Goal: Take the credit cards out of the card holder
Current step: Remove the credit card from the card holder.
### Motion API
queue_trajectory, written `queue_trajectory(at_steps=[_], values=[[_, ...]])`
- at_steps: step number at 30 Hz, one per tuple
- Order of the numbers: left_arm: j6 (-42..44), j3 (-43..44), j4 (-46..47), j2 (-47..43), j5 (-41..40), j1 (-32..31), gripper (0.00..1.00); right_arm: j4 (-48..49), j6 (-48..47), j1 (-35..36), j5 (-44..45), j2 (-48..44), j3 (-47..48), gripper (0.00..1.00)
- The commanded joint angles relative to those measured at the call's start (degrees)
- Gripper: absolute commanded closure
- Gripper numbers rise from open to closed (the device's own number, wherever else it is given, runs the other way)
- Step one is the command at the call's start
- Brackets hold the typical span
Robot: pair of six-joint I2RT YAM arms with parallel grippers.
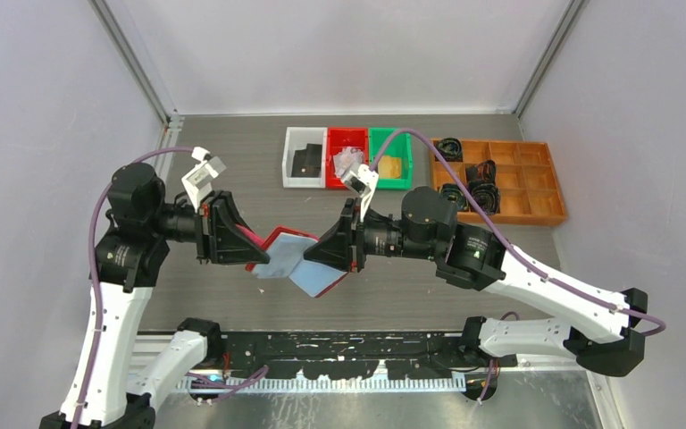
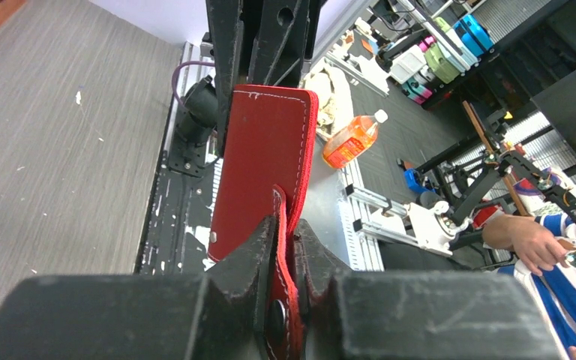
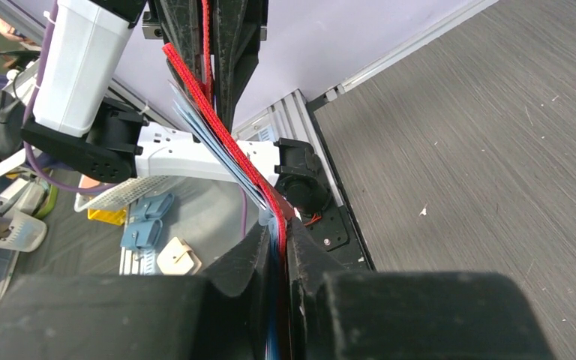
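Observation:
The red card holder (image 1: 279,243) hangs open in the air between my two arms, its pale blue-grey pocket pages (image 1: 288,263) fanned out below. My left gripper (image 1: 243,234) is shut on the holder's left flap, which shows as a red cover with a snap strap in the left wrist view (image 2: 266,161). My right gripper (image 1: 322,261) is shut on the right flap and its blue pages, seen edge-on in the right wrist view (image 3: 217,131). No credit cards are visible; any in the pockets are hidden.
White (image 1: 304,157), red (image 1: 347,157) and green (image 1: 390,159) bins stand at the back centre, and an orange divided tray (image 1: 500,179) with black parts at the back right. A black perforated rail (image 1: 339,344) runs along the near edge.

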Motion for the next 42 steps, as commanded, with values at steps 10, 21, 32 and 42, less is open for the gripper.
queue_trajectory(at_steps=[10, 21, 32, 42], values=[[-0.7, 0.69, 1.62, -0.18, 2.83, -0.13, 0.92, 6.37, 0.88, -0.1, -2.43, -2.85, -0.85, 0.91], [2.47, 1.69, 2.06, -1.36, -6.48, -0.14, 1.0, 5.6, 4.06, -1.36, -6.04, -3.51, -3.13, 0.69], [8.19, 2.23, -2.88, -1.92, -9.81, -0.14, 1.0, 3.75, 5.06, -1.81, -3.63, -1.81, -2.77, 0.89], [2.07, 1.03, -0.28, -1.59, -0.63, -0.11, 0.98, 5.25, 6.74, -4.14, -0.96, -1.65, -3.13, 0.99]])
